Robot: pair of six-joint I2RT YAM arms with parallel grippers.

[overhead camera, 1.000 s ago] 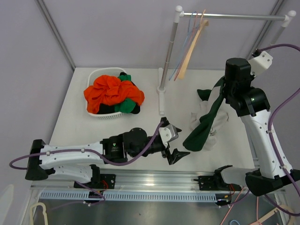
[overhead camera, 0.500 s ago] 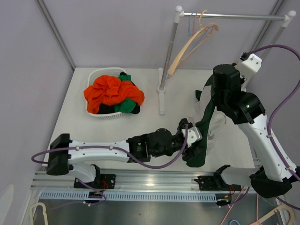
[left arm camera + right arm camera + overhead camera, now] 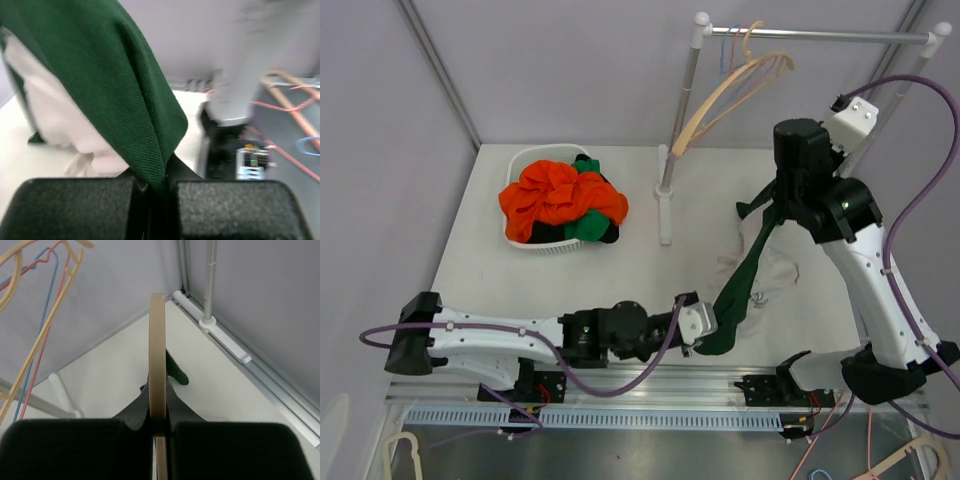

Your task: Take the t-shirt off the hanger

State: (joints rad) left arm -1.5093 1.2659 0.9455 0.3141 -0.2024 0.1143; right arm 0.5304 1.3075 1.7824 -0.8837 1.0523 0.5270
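The green and white t-shirt [image 3: 740,285] hangs stretched between my two grippers, above the table's right half. My left gripper [image 3: 705,328] is shut on its lower green hem [image 3: 150,150], near the front edge. In the left wrist view, green cloth [image 3: 115,85] rises from between the pads, with white cloth behind it. My right gripper [image 3: 159,422] is shut on the tan hanger [image 3: 158,365], held on edge above the table. A green sleeve tip [image 3: 177,374] shows below the hanger. From above, the right wrist [image 3: 800,160] hides the hanger.
A clothes rack [image 3: 820,35] at the back carries tan, blue and red hangers [image 3: 730,90]; its post [image 3: 668,190] stands mid-table. A white basket [image 3: 520,240] of orange, green and black clothes sits at the back left. The rack's right foot [image 3: 220,335] runs along the table's edge.
My left arm swung right to the t-shirt's lower edge, shut on it and drew it towards the front. The right arm shifted back and left with the hanger. The rack's hangers swung.
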